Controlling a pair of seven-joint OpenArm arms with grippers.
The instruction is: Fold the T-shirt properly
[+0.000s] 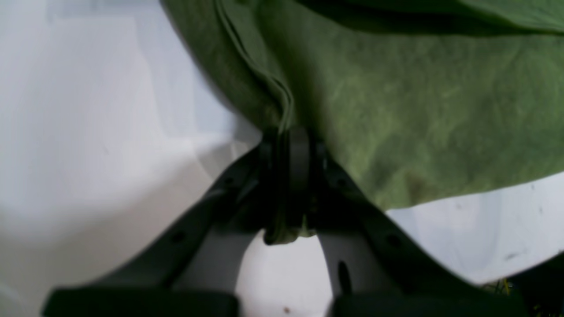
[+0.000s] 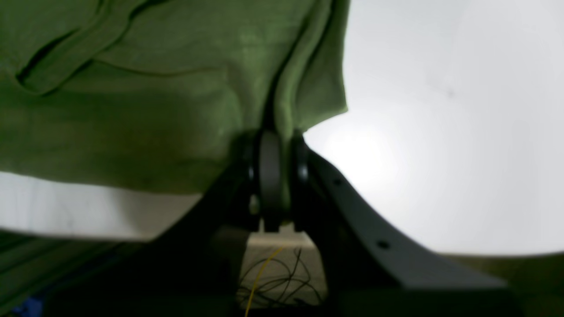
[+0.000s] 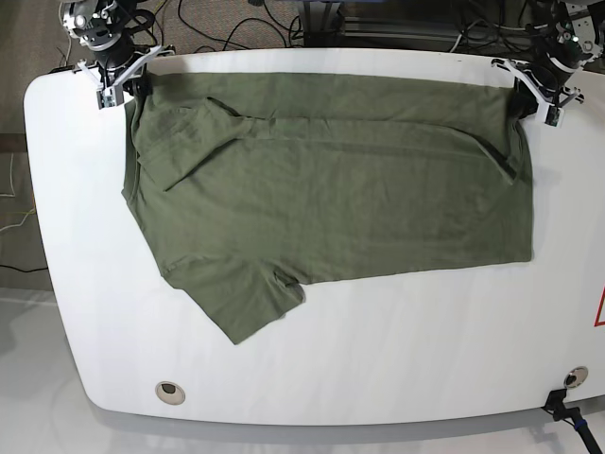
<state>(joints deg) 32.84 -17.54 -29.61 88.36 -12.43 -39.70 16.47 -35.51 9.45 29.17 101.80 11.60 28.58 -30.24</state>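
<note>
T-shirt (image 3: 331,180) corners pinched between both arms' fingers (image 1: 299,154)

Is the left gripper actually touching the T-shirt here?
Touching. The left wrist view shows the left gripper shut on a bunched edge of the T-shirt, cloth pinched between its fingers.

White table (image 3: 397,340), cables (image 3: 236,24) behind it
</note>
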